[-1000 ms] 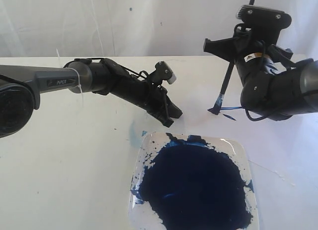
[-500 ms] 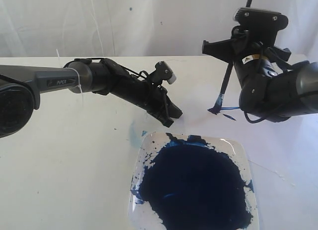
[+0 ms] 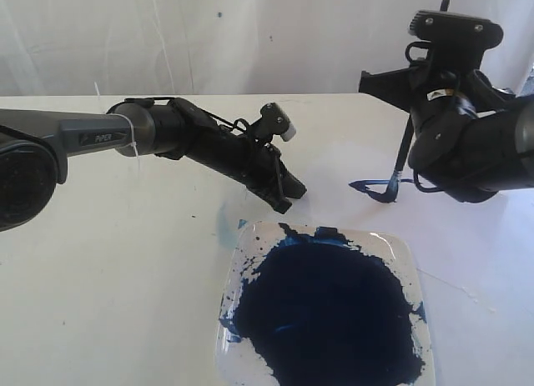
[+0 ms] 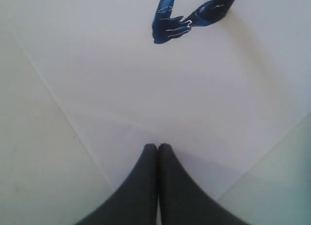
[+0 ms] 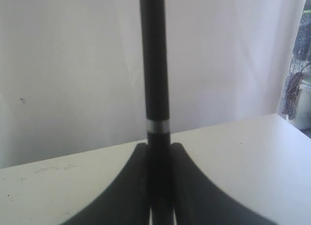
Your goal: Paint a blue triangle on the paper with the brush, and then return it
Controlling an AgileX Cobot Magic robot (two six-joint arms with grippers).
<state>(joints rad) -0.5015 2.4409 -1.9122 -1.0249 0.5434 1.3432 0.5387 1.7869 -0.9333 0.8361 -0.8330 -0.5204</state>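
Observation:
My right gripper (image 3: 411, 117) is shut on the brush (image 3: 400, 162), a thin black handle held nearly upright, leaning a little. Its wet tip touches the paper (image 3: 334, 162) at the right end of the rough strokes of the blue triangle (image 3: 370, 186). In the right wrist view the handle (image 5: 154, 64) rises between the closed fingers of the right gripper (image 5: 159, 146). My left gripper (image 3: 288, 196) is shut and empty, its tips pressed on the paper (image 4: 170, 89) near a corner. The blue triangle strokes (image 4: 194, 15) show at the edge of the left wrist view, beyond the left gripper (image 4: 158, 146).
A square clear dish (image 3: 250, 236) holding a large pool of dark blue paint (image 3: 329, 315) stands at the table's front, just before the left gripper. A faint pale-blue smear (image 3: 224, 223) lies beside its far left corner. A white curtain (image 3: 250, 36) backs the table.
The right gripper has moved to the right with the brush, dragging the tip along the paper and lengthening the blue stroke. The left arm has stayed still.

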